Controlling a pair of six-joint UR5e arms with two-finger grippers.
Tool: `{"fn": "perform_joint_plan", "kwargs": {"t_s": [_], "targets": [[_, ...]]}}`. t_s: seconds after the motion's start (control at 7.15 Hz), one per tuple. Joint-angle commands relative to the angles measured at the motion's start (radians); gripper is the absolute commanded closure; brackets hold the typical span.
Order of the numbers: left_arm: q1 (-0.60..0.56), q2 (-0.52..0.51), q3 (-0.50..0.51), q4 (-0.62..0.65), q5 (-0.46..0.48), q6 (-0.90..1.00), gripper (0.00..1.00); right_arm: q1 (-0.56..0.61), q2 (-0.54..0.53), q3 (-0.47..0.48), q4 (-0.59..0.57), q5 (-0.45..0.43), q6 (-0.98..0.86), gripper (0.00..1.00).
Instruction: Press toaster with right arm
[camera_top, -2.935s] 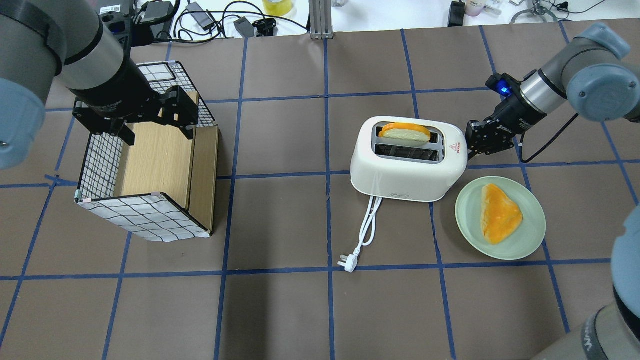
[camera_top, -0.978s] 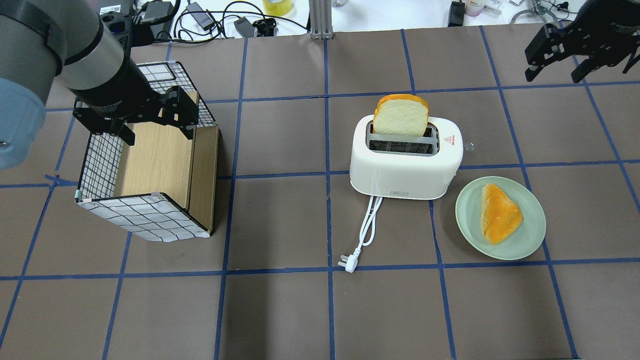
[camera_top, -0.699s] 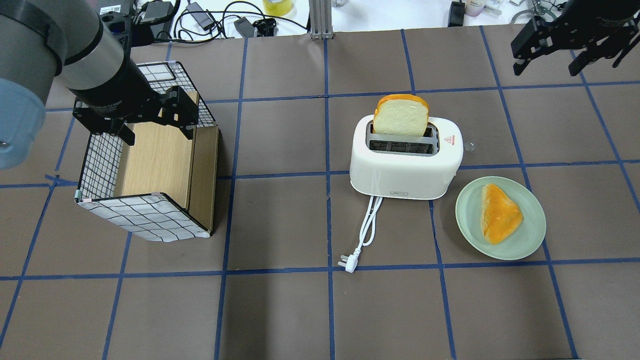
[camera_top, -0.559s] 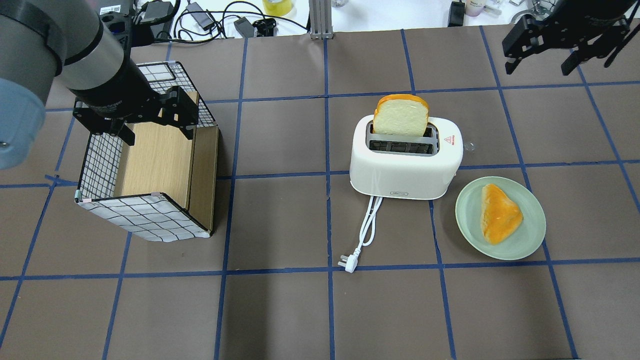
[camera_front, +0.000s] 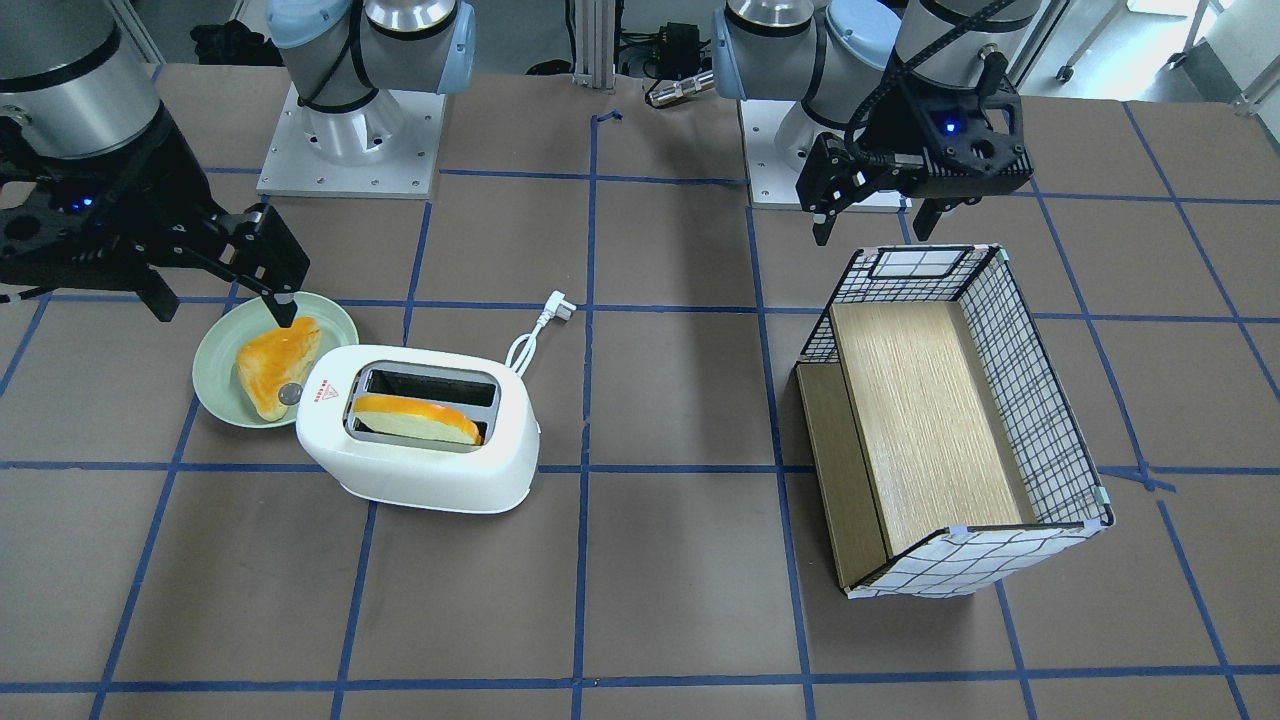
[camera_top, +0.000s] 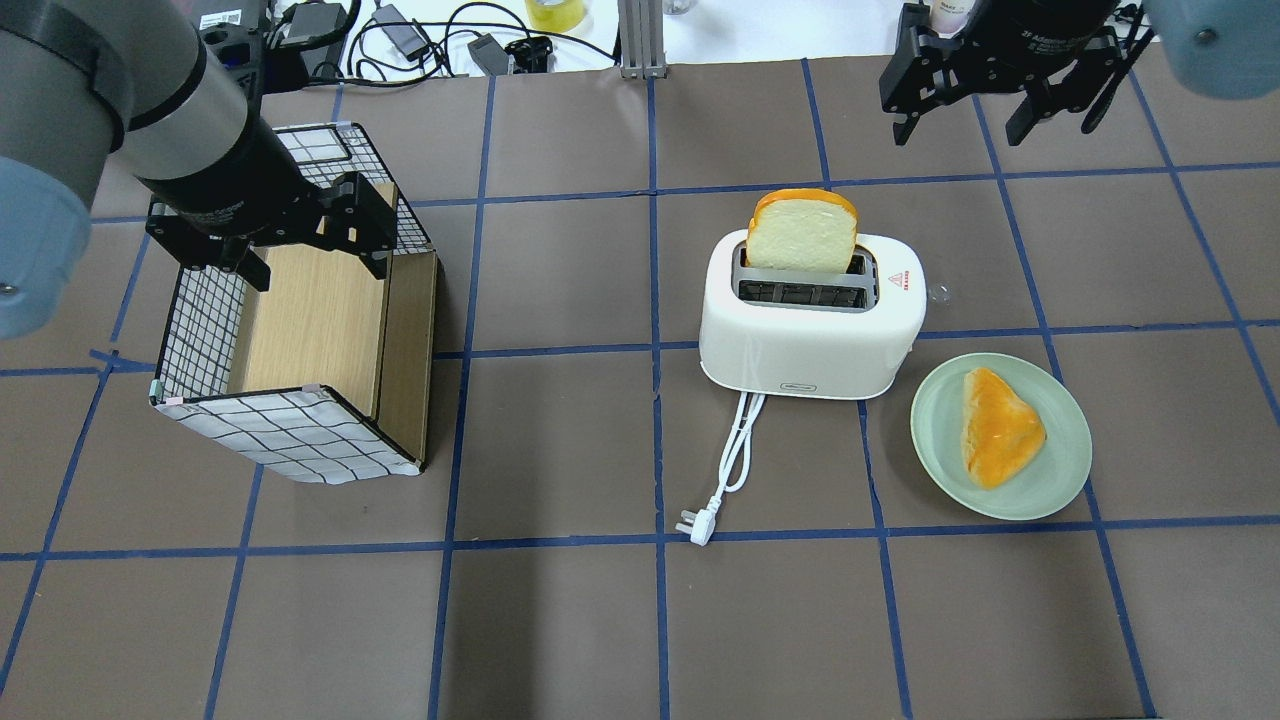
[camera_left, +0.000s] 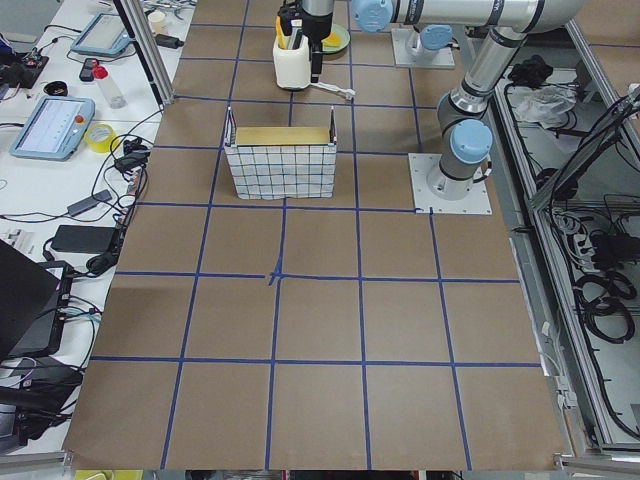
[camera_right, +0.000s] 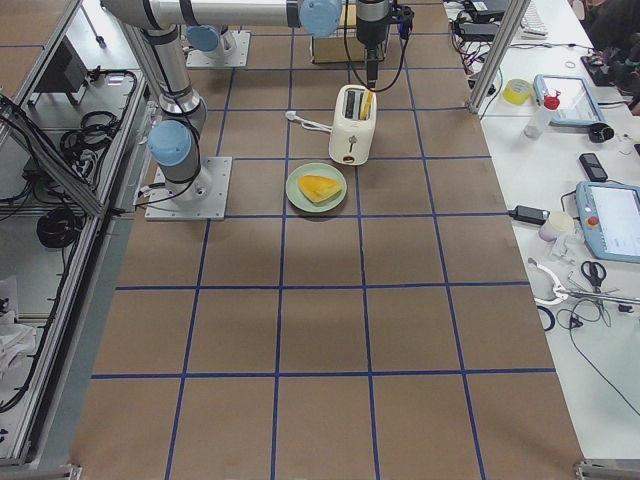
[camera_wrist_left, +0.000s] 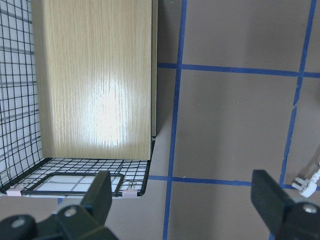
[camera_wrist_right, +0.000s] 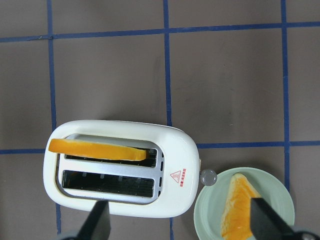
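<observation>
The white toaster (camera_top: 810, 335) stands on the table right of the middle, with a slice of bread (camera_top: 803, 232) standing high out of its far slot. Its grey lever knob (camera_top: 938, 293) sticks out of its right end. My right gripper (camera_top: 960, 125) is open and empty, raised well above the table, beyond the toaster's right end and apart from it. The right wrist view looks straight down on the toaster (camera_wrist_right: 120, 170) and its knob (camera_wrist_right: 208, 176). My left gripper (camera_top: 315, 262) is open and empty over the wire basket (camera_top: 290, 430).
A green plate (camera_top: 1060, 490) with a second piece of bread (camera_top: 1000, 425) sits just right of the toaster. The toaster's white cord and plug (camera_top: 695, 525) trail toward the robot. The basket lies on its side at the left, with wooden boards inside. Cables and clutter lie beyond the far edge.
The right gripper has left the toaster's right end, risen, and then moved left. The bread, sunk in the slot before, now stands popped up. The left arm has not moved.
</observation>
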Motion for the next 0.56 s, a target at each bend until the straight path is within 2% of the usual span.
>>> {"fn": "perform_joint_plan", "kwargs": {"t_s": [0.0, 0.42], "targets": [[0.0, 0.0, 0.0, 0.0, 0.001, 0.0, 0.0, 0.014, 0.005, 0.004, 0.003, 0.003, -0.067, 0.0], [0.0, 0.0, 0.0, 0.0, 0.001, 0.0, 0.0, 0.016, 0.002, 0.007, 0.006, -0.002, -0.074, 0.0]]}}
